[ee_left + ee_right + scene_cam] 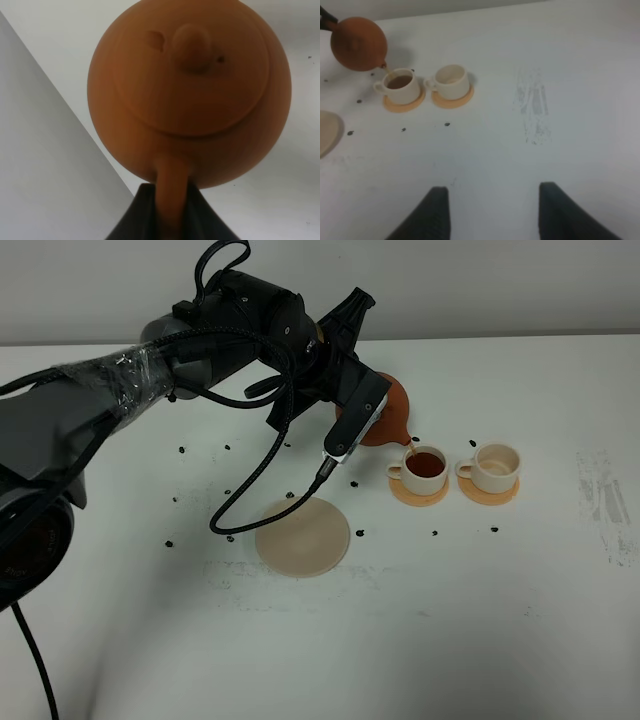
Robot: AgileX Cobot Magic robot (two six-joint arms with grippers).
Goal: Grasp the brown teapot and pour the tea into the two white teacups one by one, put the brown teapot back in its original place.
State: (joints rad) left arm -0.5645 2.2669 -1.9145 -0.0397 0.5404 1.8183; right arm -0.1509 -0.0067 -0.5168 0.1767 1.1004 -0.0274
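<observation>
The left arm's fingers (137, 220) were clamped on the loop handle of the brown teapot (393, 412). The teapot hung tilted above the worktop (480, 630), with its spout dipped over the left teacup (425, 467). A thin stream of tea ran from the spout into that cup, which showed dark brown liquid inside. The right teacup (497, 466) stood just beside it and was pale inside. Each cup sat on its own small orange coaster (416, 496). The pale beige disc coaster (302, 538) lay flat on the worktop, left of the cups and nearer the high camera, apart from them. Small dark specks (359, 533) were scattered around it. The right arm's fingers (437, 215) were spread apart above the worktop, well away from the cups.
</observation>
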